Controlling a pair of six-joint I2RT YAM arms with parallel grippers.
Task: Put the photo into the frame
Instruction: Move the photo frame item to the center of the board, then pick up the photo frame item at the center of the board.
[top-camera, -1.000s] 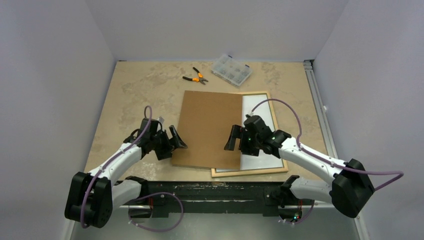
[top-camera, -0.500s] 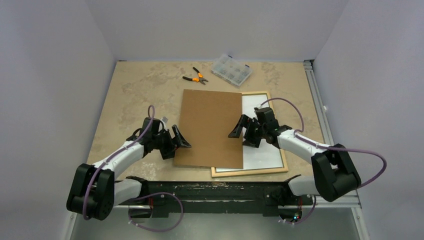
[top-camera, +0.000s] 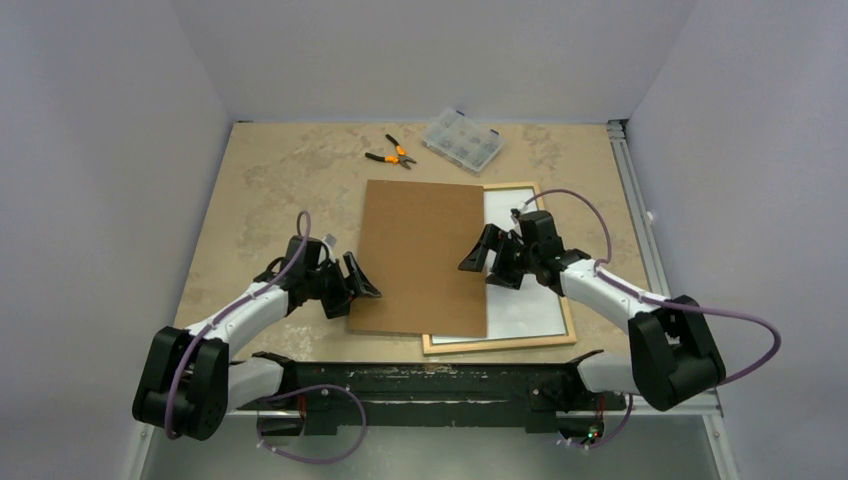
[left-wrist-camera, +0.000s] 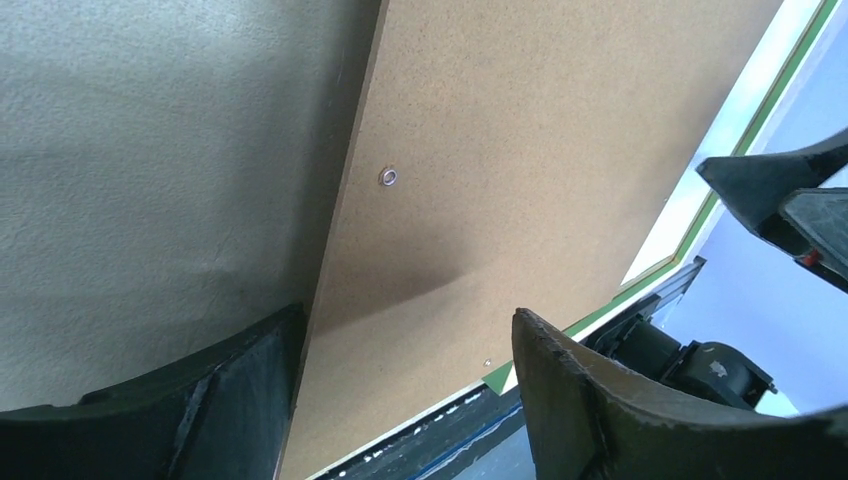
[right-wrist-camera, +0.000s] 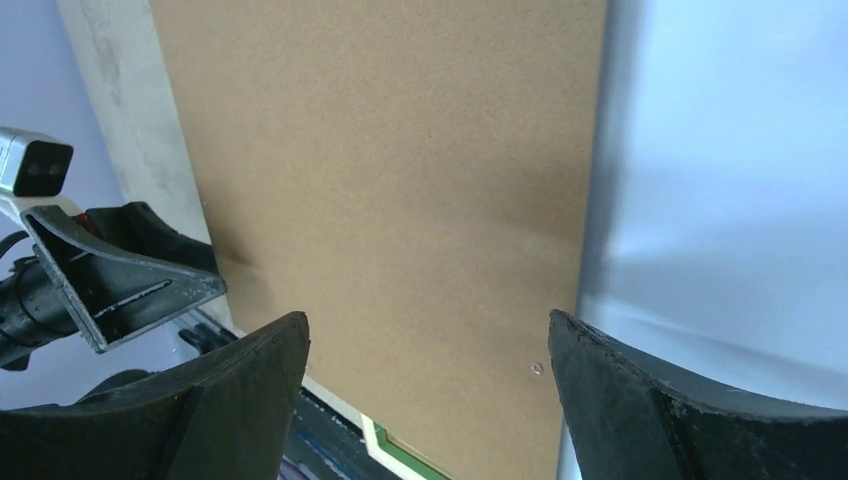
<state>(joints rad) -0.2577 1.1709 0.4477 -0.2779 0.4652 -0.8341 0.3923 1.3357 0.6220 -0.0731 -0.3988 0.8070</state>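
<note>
The frame (top-camera: 500, 343) is laid flat on the beige marbled desk (top-camera: 270, 190), right of centre and close to the near edge, with its pale wood back turned up. In the left wrist view a thin green edge of it is seen beyond the board. Inside the frame a white sheet is seen, taken to be the photo (top-camera: 522, 315) with its plain back up. Only its right part is exposed. The left part of the frame and sheet is covered by a brown fibreboard backing board (top-camera: 420, 250), which is laid askew and overhangs the frame's left side onto the desk. A small metal eyelet (left-wrist-camera: 388, 177) is set near the board's left edge, and a dark shadow is cast on the desk along that edge.

The left hand (top-camera: 365, 280) is held released at the board's left edge, near its near corner, with the edge seen between the spread fingers (left-wrist-camera: 240, 400). The right hand (top-camera: 478, 262) is likewise released, and is placed over the board's right edge, where brown meets white between its fingers (right-wrist-camera: 680, 400). Whether the left hand is touching the board cannot be told. Nothing is grasped by either.

At the far side of the desk, orange-handled pliers (top-camera: 392, 154) and a clear compartment box (top-camera: 462, 140) are lying, the box just beyond the frame.
</note>
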